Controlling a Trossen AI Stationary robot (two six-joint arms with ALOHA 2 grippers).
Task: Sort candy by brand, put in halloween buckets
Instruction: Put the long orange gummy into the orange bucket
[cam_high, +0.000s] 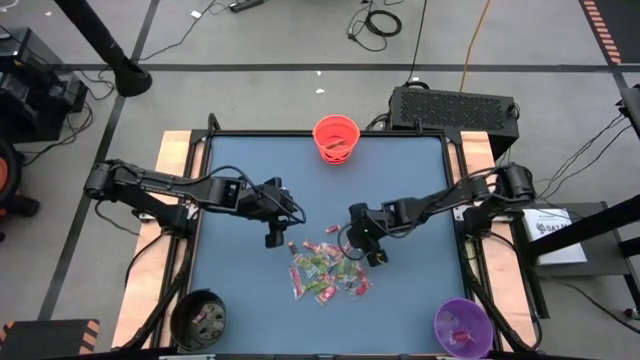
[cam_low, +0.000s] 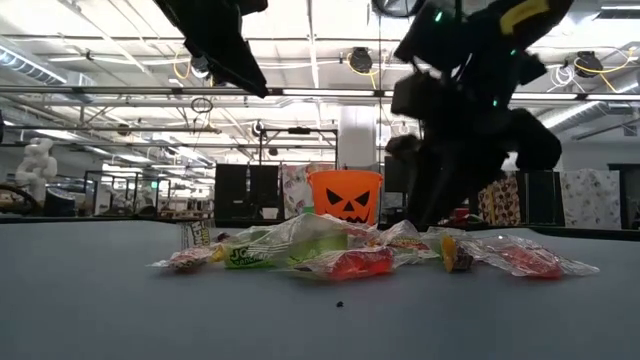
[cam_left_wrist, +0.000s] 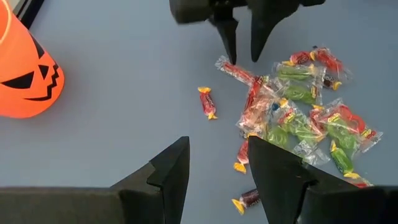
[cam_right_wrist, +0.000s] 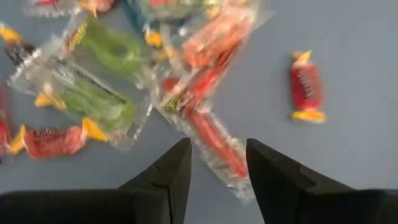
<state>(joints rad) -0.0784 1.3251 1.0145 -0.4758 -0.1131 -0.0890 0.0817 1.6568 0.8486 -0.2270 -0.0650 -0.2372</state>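
Grey floor (cam_high: 270, 40), cables; perhaps a workshop hall.

You can't read any brand on the candy (cam_high: 326, 270) from above, it's too small; the right wrist view blurs it, the orange bucket (cam_left_wrist: 25, 68) is cut off by the left wrist view's edge, and the low view crops both arms

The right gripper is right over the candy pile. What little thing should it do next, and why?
Probably lower the right gripper a bit and close. Its fingers look open with nothing between them, and a long red candy lies just ahead of the tips at the edge of the candy pile.
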